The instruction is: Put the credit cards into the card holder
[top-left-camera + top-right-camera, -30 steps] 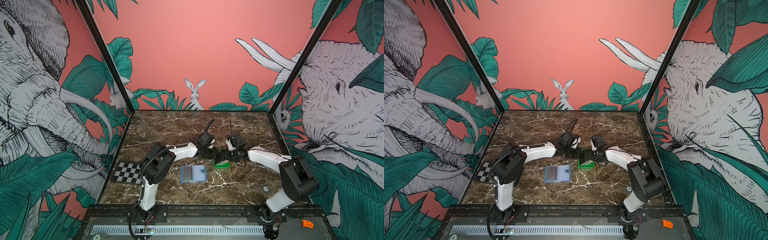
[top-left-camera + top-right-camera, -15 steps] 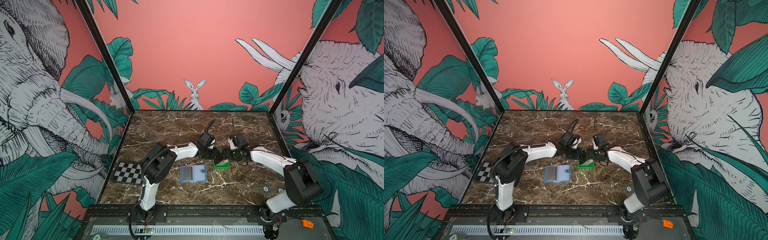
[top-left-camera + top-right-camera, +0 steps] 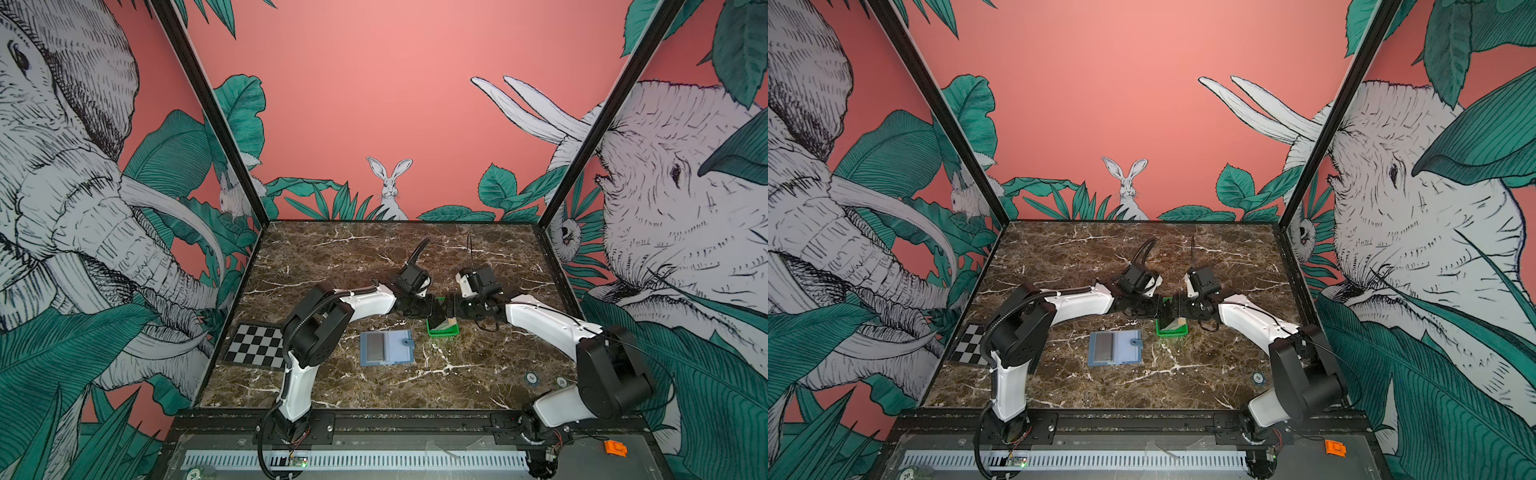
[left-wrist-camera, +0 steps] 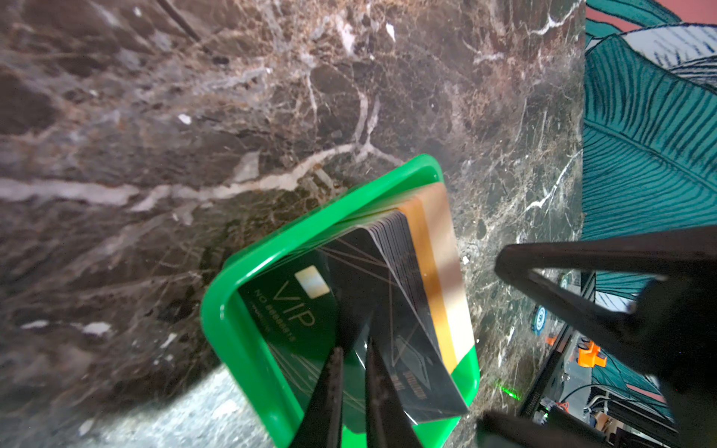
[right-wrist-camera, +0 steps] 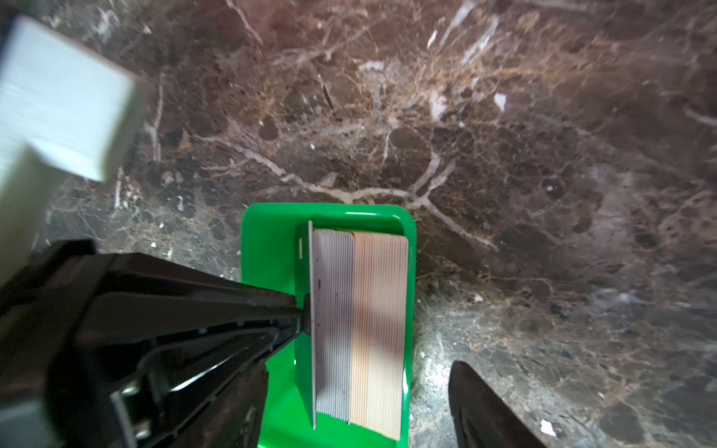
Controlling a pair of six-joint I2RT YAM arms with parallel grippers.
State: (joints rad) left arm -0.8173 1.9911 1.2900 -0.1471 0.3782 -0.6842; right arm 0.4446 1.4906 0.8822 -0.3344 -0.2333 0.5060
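Pick step. Left hand (image 4: 353, 345) was closed, fingertips against the face of the front black VIP card (image 4: 287, 310), which stood slightly off the rest of the credit cards (image 5: 361, 329), stacked on edge in the green tray (image 5: 267, 252). Right hand (image 5: 361, 364) was released, jaws wide, straddling the stack. Card holder (image 3: 386, 348) lay open on the tabletop (image 3: 332, 257), near the tray but apart. Next, I'd guess: lift that one card clear without dragging neighbours, then line its edge up with a sleeve.

Green tray (image 3: 444, 333) mid marble table (image 3: 332, 257); checkerboard plate (image 3: 255, 345) at L edge, round token (image 3: 531, 377) front R.
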